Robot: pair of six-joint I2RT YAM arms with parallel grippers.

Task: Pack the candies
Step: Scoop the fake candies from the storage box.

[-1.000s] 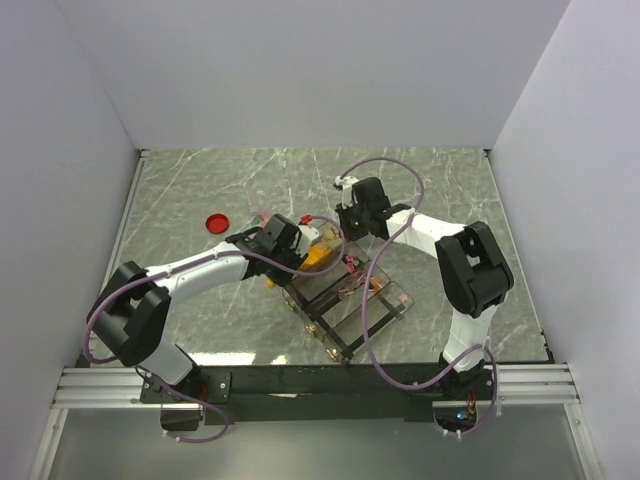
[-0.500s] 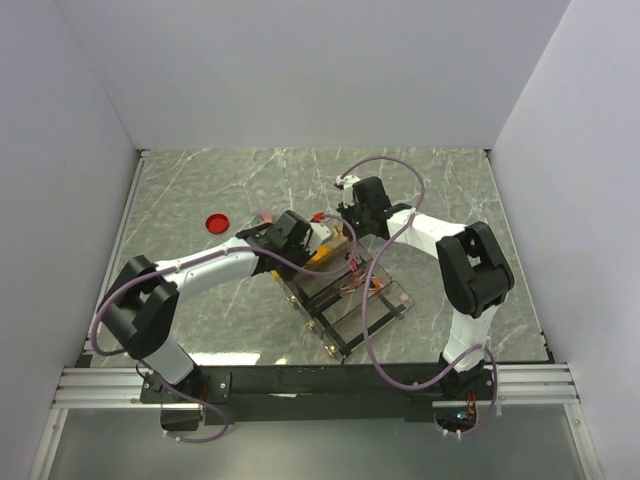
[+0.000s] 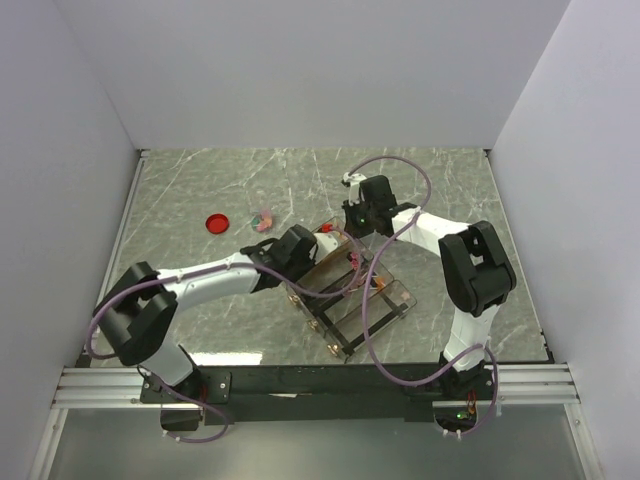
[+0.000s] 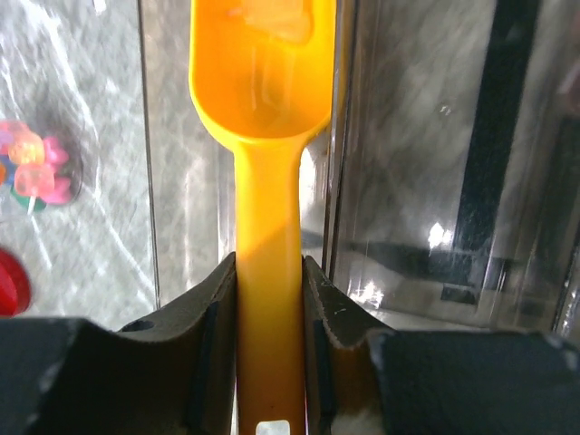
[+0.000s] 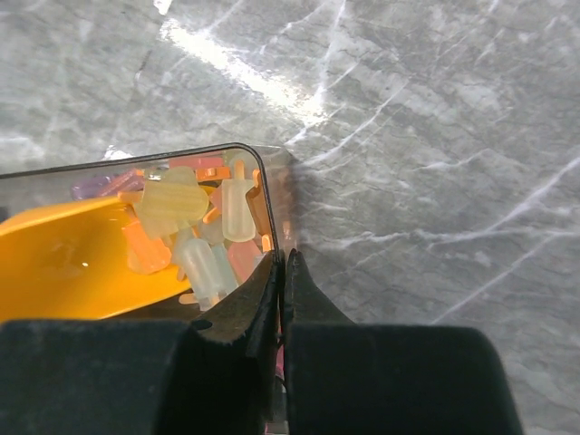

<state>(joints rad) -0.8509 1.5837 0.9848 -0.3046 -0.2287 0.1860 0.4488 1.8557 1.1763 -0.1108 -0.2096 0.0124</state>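
My left gripper (image 4: pixel 269 267) is shut on the handle of the yellow-orange scoop (image 4: pixel 263 82), whose bowl reaches into the clear compartment box (image 4: pixel 408 181). In the right wrist view the scoop (image 5: pixel 63 267) lies in the box's corner among several pale yellow, pink and orange candies (image 5: pixel 195 227). My right gripper (image 5: pixel 284 258) is shut on the box's thin wall (image 5: pixel 268 195). A small pile of candies (image 3: pixel 262 219) lies on the table left of the box (image 3: pixel 350 300); the left wrist view shows this pile of candies (image 4: pixel 34 170) too. From above, the left gripper (image 3: pixel 300 247) is over the box's left side and the right gripper (image 3: pixel 357 222) is at the box's far corner.
A flat red lid (image 3: pixel 216 222) lies on the marble table left of the candy pile, and its edge shows as a red lid (image 4: pixel 9 285) in the left wrist view. White walls close in the table on three sides.
My left gripper has moved right and nearer to the box with the scoop, uncovering the candy pile on the table. The right gripper has kept its grip on the box wall.
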